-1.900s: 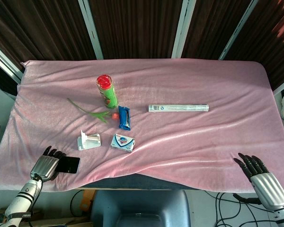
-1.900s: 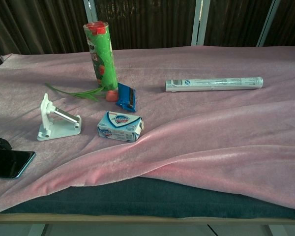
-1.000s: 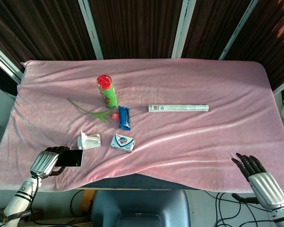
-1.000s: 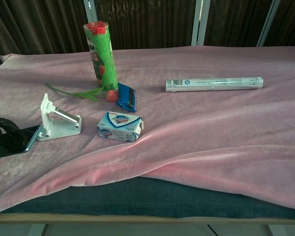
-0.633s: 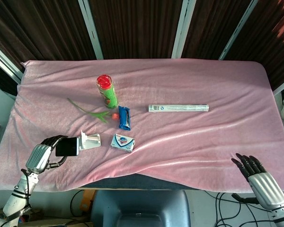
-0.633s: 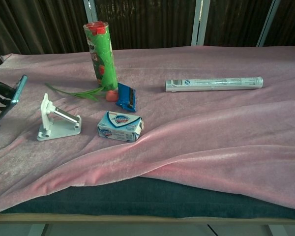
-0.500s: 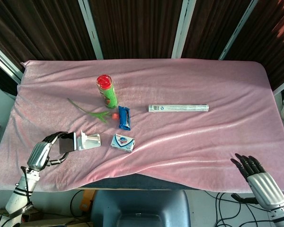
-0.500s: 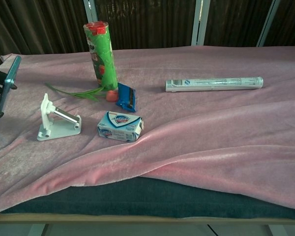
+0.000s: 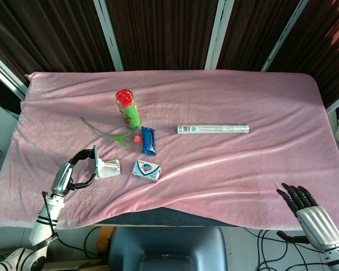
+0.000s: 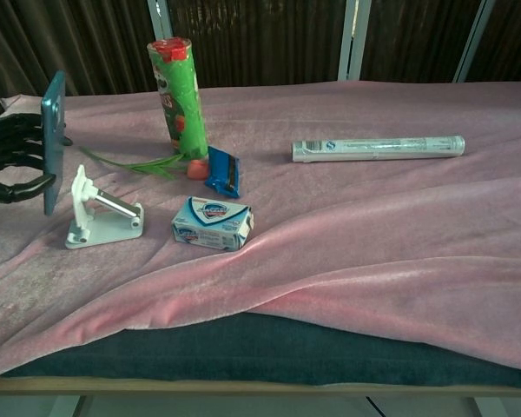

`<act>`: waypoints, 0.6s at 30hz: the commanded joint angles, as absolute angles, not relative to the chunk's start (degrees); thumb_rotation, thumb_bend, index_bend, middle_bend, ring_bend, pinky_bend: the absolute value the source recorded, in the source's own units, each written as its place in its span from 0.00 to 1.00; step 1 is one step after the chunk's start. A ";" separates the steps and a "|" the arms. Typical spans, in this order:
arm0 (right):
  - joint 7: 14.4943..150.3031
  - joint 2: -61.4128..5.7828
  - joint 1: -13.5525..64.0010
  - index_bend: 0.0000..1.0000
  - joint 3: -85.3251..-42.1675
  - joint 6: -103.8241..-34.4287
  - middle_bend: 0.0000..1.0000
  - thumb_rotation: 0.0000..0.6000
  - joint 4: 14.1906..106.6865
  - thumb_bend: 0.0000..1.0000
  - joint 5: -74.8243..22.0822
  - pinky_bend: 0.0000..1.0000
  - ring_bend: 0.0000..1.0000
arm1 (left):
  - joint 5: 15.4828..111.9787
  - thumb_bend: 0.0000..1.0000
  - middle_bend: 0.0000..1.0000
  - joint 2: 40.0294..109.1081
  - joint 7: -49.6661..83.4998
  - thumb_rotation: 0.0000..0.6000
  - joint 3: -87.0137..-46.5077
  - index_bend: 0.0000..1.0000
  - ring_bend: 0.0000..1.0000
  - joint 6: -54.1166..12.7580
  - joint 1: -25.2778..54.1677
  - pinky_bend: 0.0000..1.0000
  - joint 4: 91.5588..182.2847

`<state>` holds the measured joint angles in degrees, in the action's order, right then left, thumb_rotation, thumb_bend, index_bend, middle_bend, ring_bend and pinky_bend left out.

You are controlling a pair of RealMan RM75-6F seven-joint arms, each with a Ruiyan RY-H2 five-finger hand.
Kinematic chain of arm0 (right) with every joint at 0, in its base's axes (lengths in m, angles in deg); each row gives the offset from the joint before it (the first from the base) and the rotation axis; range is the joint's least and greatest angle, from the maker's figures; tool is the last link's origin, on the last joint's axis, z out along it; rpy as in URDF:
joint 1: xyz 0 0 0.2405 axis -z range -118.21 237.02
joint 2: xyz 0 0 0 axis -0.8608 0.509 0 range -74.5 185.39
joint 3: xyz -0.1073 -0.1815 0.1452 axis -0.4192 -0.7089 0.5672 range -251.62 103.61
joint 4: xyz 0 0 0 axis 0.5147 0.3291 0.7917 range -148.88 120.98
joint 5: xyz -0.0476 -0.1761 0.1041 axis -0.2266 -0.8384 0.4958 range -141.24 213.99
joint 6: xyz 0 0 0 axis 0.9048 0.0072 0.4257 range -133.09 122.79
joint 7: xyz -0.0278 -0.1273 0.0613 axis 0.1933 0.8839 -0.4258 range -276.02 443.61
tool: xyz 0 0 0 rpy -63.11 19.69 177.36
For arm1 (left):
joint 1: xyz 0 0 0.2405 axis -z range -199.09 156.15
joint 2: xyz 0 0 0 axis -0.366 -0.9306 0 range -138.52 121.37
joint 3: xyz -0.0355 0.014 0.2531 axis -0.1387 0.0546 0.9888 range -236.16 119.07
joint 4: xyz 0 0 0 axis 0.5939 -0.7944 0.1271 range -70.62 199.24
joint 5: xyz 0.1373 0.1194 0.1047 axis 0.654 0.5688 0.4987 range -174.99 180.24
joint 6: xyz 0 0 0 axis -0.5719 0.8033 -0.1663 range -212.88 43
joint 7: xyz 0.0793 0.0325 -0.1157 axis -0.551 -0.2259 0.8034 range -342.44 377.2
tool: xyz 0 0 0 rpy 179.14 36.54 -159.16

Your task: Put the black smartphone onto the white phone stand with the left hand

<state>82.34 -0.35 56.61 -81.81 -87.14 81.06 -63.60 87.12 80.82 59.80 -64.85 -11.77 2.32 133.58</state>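
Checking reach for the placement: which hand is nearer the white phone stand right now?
Left. The left hand holds the black smartphone upright just beside the white phone stand. The right hand sits far off at the table's near right corner, holding nothing.

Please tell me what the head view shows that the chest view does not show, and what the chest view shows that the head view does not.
Only the head view shows the right hand, open at the table's near edge, and the whole pink cloth.

Only the chest view shows a gap between the black smartphone, held upright, and the white phone stand.

Both show the left hand holding the phone, the green can, the soap box and the long white tube.
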 commanded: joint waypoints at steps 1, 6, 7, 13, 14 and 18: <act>82.16 -0.36 56.65 0.00 -81.77 -87.33 0.00 1.00 80.99 0.22 -63.65 0.00 0.00 | 88.02 0.37 1.00 83.38 68.61 1.00 -64.92 0.90 0.69 -13.17 3.61 0.21 128.97; 82.06 -0.36 56.63 0.00 -81.79 -87.32 0.00 1.00 80.90 0.22 -63.70 0.00 0.00 | 90.57 0.37 1.00 87.65 78.84 1.00 -64.44 0.90 0.69 -10.63 4.24 0.19 120.23; 82.08 -0.37 56.63 0.00 -81.80 -87.31 0.00 1.00 80.91 0.22 -63.70 0.00 0.00 | 90.79 0.37 1.00 88.56 80.63 1.00 -64.42 0.90 0.69 -10.20 4.32 0.19 118.51; 82.03 -0.29 56.65 0.00 -81.81 -87.30 0.00 1.00 80.98 0.22 -63.64 0.00 0.00 | 91.85 0.37 1.00 93.26 87.90 1.00 -63.57 0.90 0.68 -8.91 4.85 0.19 108.82; 82.02 -0.29 56.62 0.00 -81.79 -87.27 0.00 1.00 80.97 0.22 -63.63 0.00 0.00 | 91.99 0.37 1.00 93.88 88.33 1.00 -63.40 0.90 0.68 -8.69 4.86 0.19 107.63; 82.05 -0.28 56.60 0.00 -81.76 -87.22 0.00 1.00 80.99 0.22 -63.57 0.00 0.00 | 92.19 0.37 1.00 96.57 89.85 1.00 -62.79 0.90 0.66 -8.25 4.88 0.19 102.65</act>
